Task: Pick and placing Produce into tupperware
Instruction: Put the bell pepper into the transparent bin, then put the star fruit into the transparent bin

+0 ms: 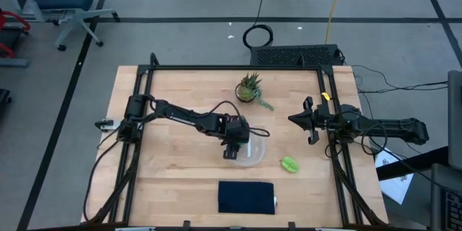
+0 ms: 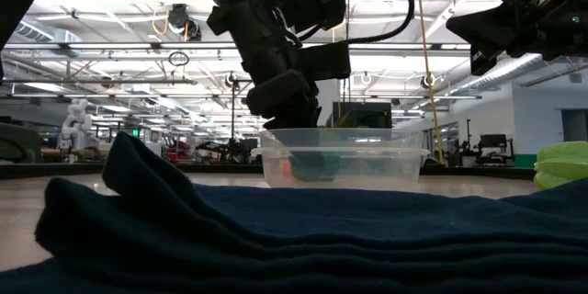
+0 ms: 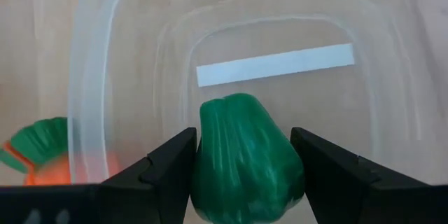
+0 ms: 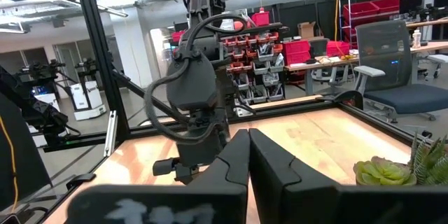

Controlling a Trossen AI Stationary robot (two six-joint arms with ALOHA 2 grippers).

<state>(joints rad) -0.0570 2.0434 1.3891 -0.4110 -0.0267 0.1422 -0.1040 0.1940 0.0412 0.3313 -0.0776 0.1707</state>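
The clear tupperware (image 1: 253, 151) sits mid-table, with a white strip on its floor (image 3: 274, 64). My left gripper (image 1: 232, 146) reaches down into it, shut on the dark green lump (image 3: 245, 157). The orange carrot (image 3: 42, 159) lies by the container's wall; whether inside or outside it, I cannot tell. On the table to the container's right lies the light yellow-green leaf piece (image 1: 289, 164). My right gripper (image 1: 307, 121) hangs shut above the table's right side, touching nothing. My left gripper pinches the dark green lump between its two fingers, one finger (image 3: 171, 161) on each flank (image 3: 210, 155). The fingers come from above, pointing down into the tupperware. The lump sits low inside the container (image 2: 317, 165); whether it rests on the floor, I cannot tell.
A spiky potted plant (image 1: 250, 89) stands near the far edge. A dark navy cloth (image 1: 246, 196) lies by the near edge, filling the low view's foreground (image 2: 276, 230). Black frame rails run along the table's left, right and far sides.
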